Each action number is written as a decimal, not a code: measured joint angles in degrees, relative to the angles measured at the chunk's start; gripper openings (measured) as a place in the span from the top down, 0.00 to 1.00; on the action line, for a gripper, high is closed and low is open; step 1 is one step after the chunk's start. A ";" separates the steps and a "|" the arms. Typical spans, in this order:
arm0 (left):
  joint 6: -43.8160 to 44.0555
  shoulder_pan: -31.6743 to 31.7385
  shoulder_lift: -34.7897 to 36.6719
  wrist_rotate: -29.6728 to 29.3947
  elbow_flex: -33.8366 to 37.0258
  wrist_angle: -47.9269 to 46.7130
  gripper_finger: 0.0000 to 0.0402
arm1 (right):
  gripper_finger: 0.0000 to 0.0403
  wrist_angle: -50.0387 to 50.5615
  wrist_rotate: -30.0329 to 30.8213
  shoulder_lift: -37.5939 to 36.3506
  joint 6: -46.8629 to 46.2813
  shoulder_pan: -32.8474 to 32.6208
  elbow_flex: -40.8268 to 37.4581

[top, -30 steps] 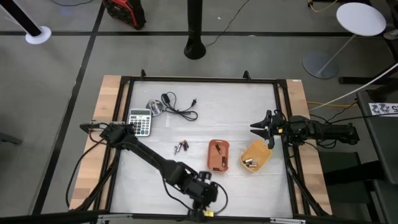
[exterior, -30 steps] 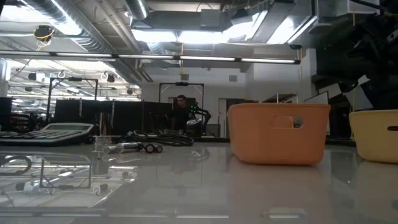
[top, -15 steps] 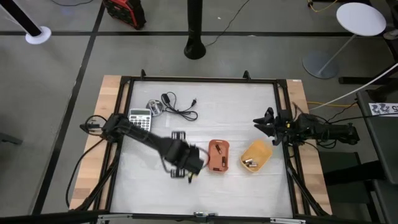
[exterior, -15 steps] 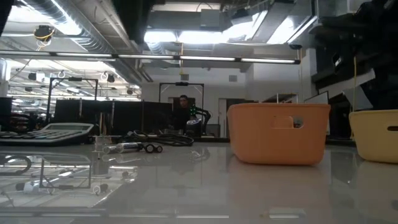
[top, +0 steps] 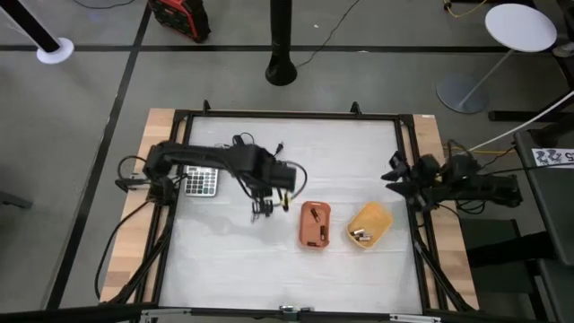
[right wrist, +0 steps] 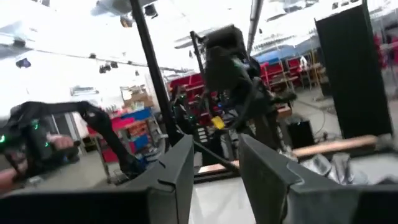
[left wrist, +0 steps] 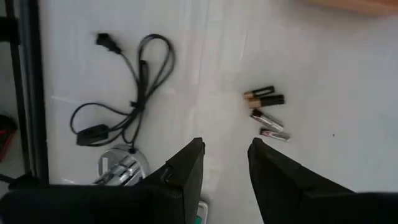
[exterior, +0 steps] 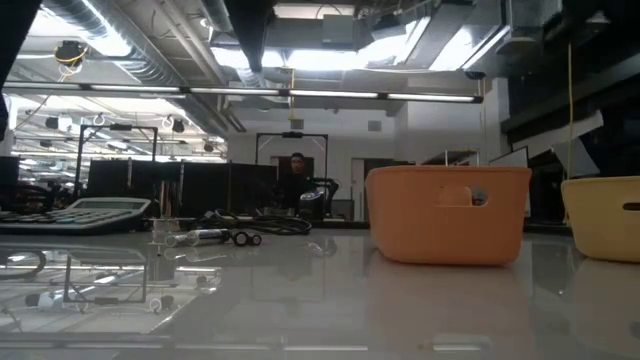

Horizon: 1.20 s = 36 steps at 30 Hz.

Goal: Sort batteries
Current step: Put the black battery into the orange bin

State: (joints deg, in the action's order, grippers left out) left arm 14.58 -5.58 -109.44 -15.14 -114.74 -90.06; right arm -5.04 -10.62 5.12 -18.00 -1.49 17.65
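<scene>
- I am hovering the left gripper (top: 272, 182) above the loose batteries (left wrist: 266, 114) on the white table (top: 224, 260), fingers (left wrist: 186, 171) parted and empty, not yet lined up for a pick.
- More batteries are already lying in the orange tray (top: 314, 224) and the yellow tray (top: 369, 223), just beside each other.
- I am parking the right gripper (top: 395, 172) at the table's right edge, fingers apart, gripping nothing, clear of the trays.

Left arm swings up from the desk's near edge; left gripper (top: 262, 209) now hangs over the loose batteries (left wrist: 266, 115) left of the orange tray (top: 314, 224), fingers (left wrist: 186, 172) apart. Right gripper (top: 395, 174) pulls away from the yellow tray (top: 369, 223), just inside the desk's side rail.
</scene>
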 joint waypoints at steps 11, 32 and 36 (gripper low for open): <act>-3.82 6.13 6.10 -0.32 0.02 2.85 0.71 | 0.70 22.65 -2.71 31.02 10.28 -0.03 24.67; -10.29 18.56 26.50 10.59 45.82 33.93 0.71 | 0.70 32.90 6.75 78.95 9.22 -21.93 51.89; -7.51 19.04 31.27 12.18 58.19 43.83 0.71 | 0.70 28.07 7.77 84.15 4.01 -24.26 51.99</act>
State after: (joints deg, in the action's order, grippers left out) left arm 7.07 13.46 -78.17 -2.96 -56.54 -46.22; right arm 23.03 -2.85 89.27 -13.99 -25.75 69.65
